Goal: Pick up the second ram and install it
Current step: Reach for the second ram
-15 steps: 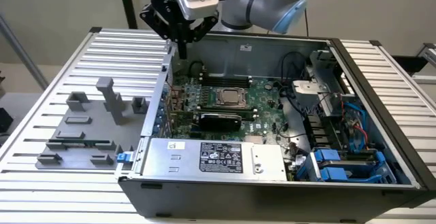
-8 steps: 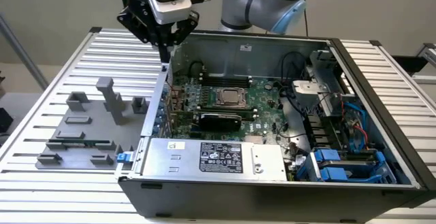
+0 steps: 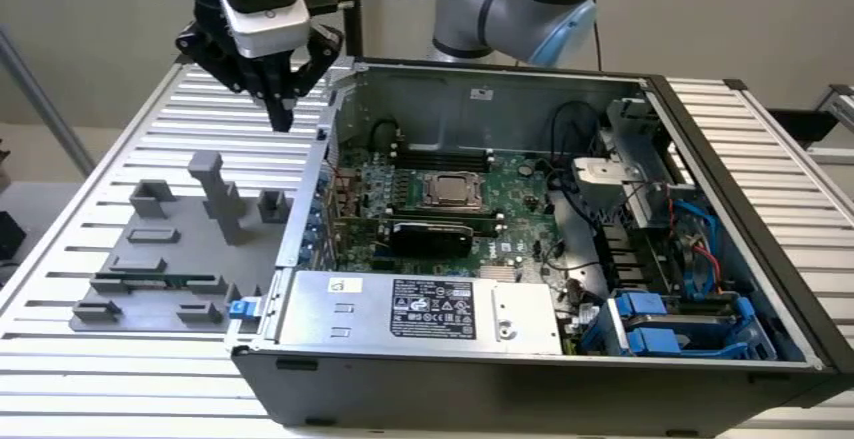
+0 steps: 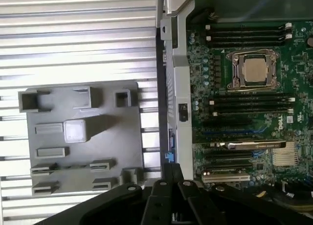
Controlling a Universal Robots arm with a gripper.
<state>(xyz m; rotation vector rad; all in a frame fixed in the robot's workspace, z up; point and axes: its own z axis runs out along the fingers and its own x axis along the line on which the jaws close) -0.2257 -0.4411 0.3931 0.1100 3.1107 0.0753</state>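
The second ram [image 3: 158,281], a thin green stick, lies across two holders near the front of the grey fixture plate [image 3: 180,249], at the exterior view's left. My gripper [image 3: 282,119] hangs high over the slatted table beyond the plate, just outside the case's back left corner. Its fingers taper to one point, shut with nothing in them. In the wrist view the black fingers [image 4: 165,178] meet at the gripper's tip [image 4: 171,173] over the case wall. The fixture plate [image 4: 122,146] lies beside it. The long black memory slots [image 4: 247,34] flank the CPU socket [image 4: 254,71].
The open computer case [image 3: 747,159] takes up the middle and the exterior view's right, with the power supply [image 3: 427,309] at its front. One tall grey post and low blocks [image 3: 214,194] stand on the fixture plate. The arm [image 3: 514,9] reaches over behind the case.
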